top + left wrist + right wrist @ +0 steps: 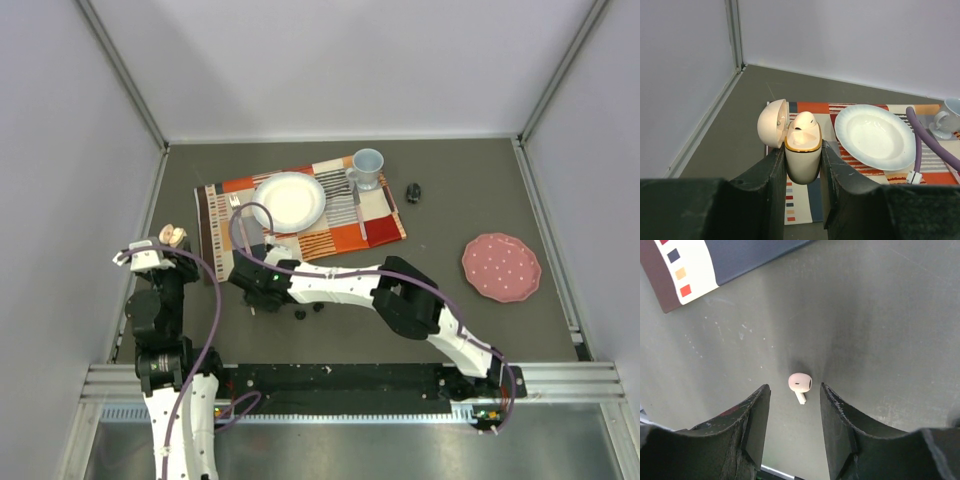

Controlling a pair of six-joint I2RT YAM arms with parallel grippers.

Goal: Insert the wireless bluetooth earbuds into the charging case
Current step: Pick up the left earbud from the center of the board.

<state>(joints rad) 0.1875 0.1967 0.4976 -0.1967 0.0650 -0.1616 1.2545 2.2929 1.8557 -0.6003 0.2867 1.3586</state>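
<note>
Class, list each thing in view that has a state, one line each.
Case: upright, lid open.
Seated earbud: in case.
Loose earbud: lying on table, ungripped.
Left gripper: shut on case.
Right gripper: open, straddling loose earbud.
White plate: empty.
Cup: upright.
Pink plate: empty.

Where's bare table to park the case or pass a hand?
Free: the table between the placemat and the pink plate, and the strip behind the placemat along the back wall. Crowded: in front of the placemat, where the right gripper straddles a white earbud near small black pieces.
</note>
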